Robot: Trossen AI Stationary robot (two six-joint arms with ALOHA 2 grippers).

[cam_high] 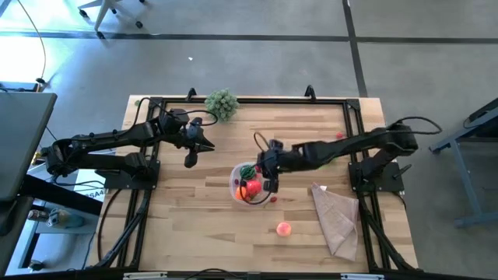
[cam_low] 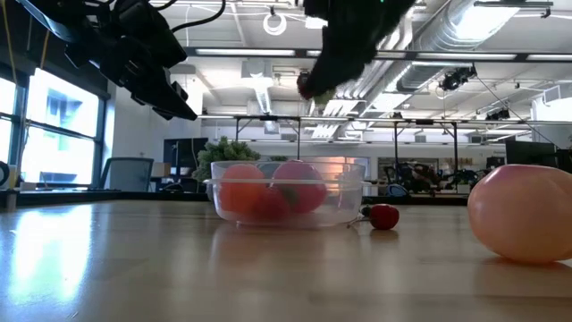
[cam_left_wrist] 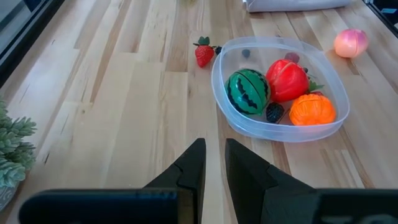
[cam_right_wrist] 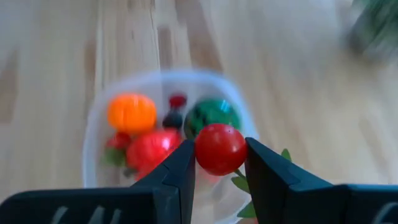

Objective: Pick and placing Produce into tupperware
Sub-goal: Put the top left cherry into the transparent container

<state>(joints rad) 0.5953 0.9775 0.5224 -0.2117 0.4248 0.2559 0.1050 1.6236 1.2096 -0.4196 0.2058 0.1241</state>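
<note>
Bench (cam_high: 194, 225): light wooden slats inside a black frame, both arms mounted at its sides.

Tupperware (cam_high: 236, 184): round clear container near the middle of the bench, slightly toward the front edge. Contents, per the left wrist view: green striped melon (cam_left_wrist: 247, 91), red tomato-like piece (cam_left_wrist: 287, 80), orange pumpkin-like piece (cam_left_wrist: 311, 109), small dark berry (cam_left_wrist: 274, 112).

Right gripper (cam_right_wrist: 220, 163): above the tupperware, on the side nearer the right edge. Jaws closed onto a round red produce piece (cam_right_wrist: 220, 149) with green leaves beneath it, held over the container's rim.

Left gripper (cam_left_wrist: 213, 165): raised over the bench toward the left edge, well apart from the tupperware, pointing at it. Jaws narrow, only a thin gap between the fingers, nothing held.

Loose produce: strawberry (cam_left_wrist: 204, 53) just beside the tupperware's outer wall; pink peach (cam_high: 283, 229) near the front edge; a small red piece (cam_high: 340, 136) close to the right edge, behind the right arm.

Other items: tan cloth (cam_high: 336, 218) crumpled toward the front right corner; bushy grey-green plant clump (cam_high: 222, 103) at the rear edge.
</note>
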